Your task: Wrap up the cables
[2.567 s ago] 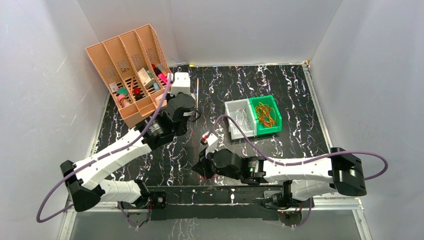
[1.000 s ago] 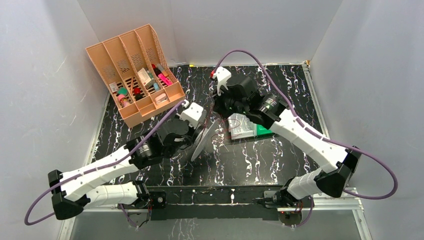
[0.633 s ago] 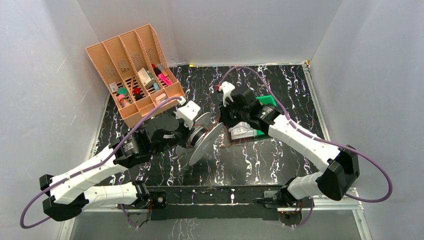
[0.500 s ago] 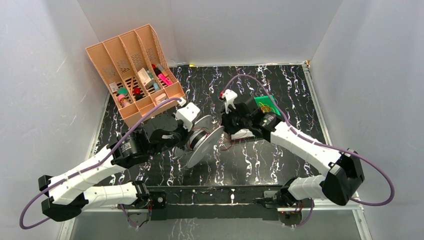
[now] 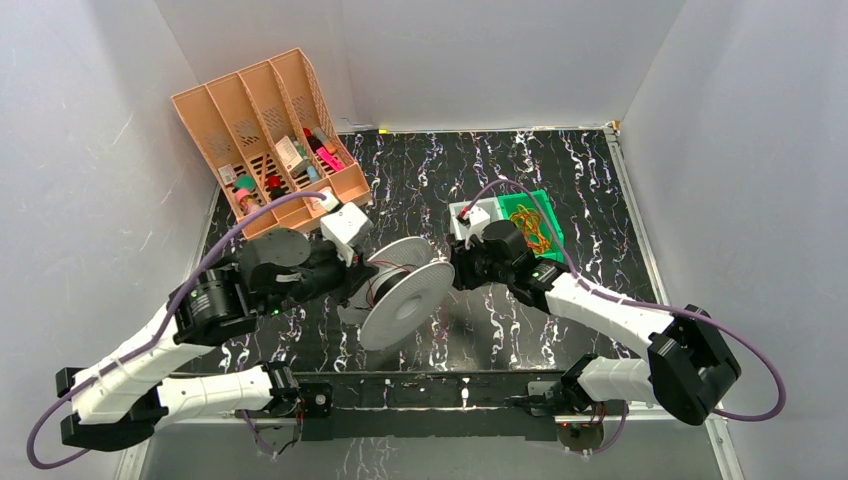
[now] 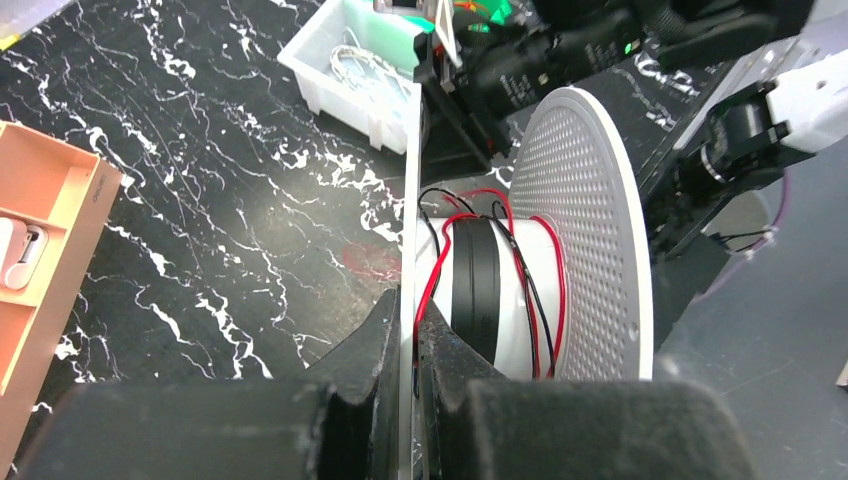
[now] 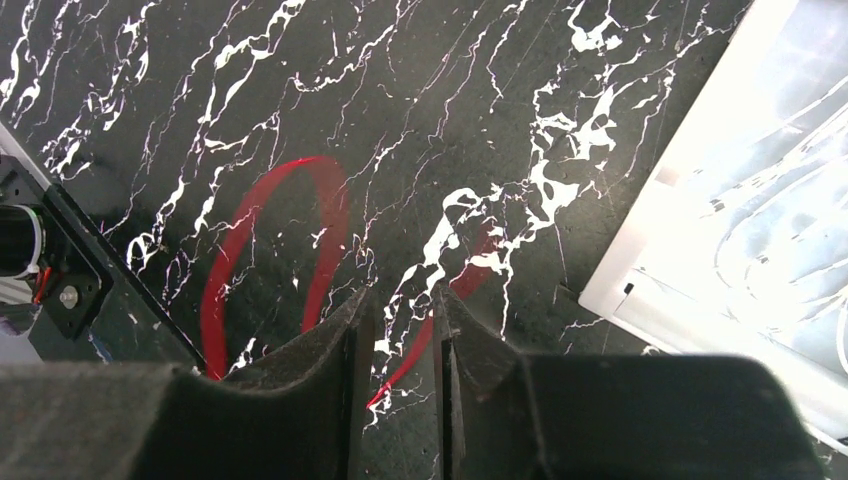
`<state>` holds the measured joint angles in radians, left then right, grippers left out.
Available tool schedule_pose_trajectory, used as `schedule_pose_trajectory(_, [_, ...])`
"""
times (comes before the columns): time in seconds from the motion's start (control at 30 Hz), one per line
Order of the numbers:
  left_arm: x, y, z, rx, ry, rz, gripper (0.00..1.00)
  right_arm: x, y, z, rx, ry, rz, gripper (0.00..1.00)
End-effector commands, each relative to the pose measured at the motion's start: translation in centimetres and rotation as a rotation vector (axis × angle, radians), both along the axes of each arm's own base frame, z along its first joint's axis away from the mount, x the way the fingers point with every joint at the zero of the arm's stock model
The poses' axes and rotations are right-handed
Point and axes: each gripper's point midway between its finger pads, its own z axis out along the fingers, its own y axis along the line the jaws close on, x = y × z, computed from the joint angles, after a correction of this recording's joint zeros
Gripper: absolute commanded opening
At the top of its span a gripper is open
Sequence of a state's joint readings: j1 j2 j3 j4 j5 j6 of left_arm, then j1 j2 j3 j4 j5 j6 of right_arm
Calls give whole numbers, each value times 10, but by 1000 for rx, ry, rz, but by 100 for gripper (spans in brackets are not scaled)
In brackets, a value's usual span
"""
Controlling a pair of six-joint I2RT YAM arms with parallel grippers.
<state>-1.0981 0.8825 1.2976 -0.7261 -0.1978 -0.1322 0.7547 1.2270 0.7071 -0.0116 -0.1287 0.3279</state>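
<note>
While the left hand [image 6: 408,312] is clamped on the white spool [image 6: 585,220] by one flange, the cables [image 6: 432,280] sit loosely round its hub. The right hand [image 7: 398,305] is slightly open above a red strand; it holds nothing.

The spool [image 5: 405,300] blocks mid-table; organizer [image 5: 228,105] and green bin [image 5: 556,235] crowd the back.
</note>
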Motion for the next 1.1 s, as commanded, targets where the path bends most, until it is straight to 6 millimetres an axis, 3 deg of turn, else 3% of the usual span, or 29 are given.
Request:
schedule_pose_trajectory(0.0, [-7, 3, 59, -198, -65, -5, 0, 10, 15, 28, 140, -87, -3, 37])
schedule_pose_trajectory(0.37, [15, 22, 98, -288, -146, 155, 0, -5, 13, 9, 165, -28, 16, 50])
schedule_pose_trajectory(0.7, [26, 22, 116, -317, -178, 214, 0, -20, -7, -11, 119, -6, -5, 59])
schedule_pose_trajectory(1.07, [32, 16, 124, -345, -193, 233, 0, -24, 6, -16, 189, 22, 32, 73])
